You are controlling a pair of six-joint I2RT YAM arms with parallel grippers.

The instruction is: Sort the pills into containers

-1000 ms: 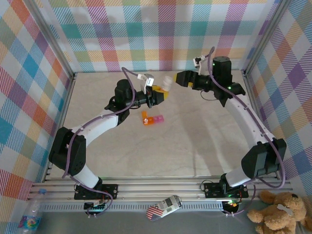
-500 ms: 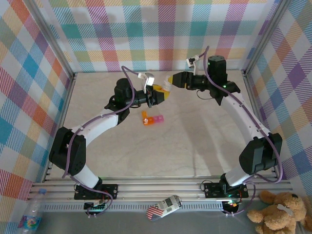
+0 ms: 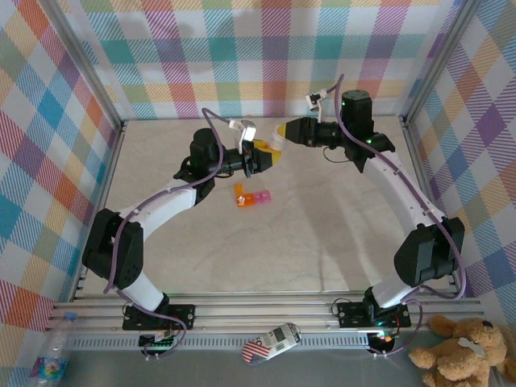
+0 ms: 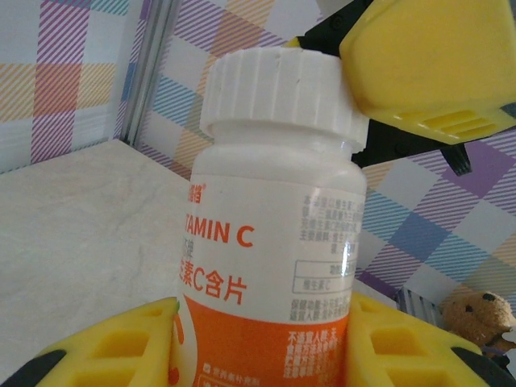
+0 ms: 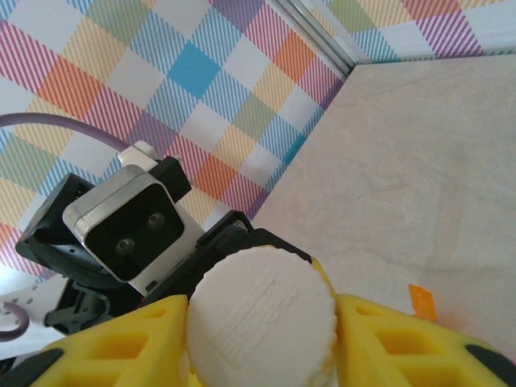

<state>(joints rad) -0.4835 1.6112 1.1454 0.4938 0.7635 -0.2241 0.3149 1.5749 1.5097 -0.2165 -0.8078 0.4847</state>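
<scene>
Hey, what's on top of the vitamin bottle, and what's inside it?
A white ribbed cap sits on the bottle, with the right gripper closed around it. The bottle is opaque, so its contents cannot be seen.

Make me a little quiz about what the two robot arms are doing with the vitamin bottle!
1. True or false: the left gripper holds the bottle by its body.
2. What colour is the cap that the right gripper pinches? A green, B white, C black.
3. Fill in: the strip of pill containers lies on the ____.

Key: 1 true. 2 B. 3 table.
</scene>
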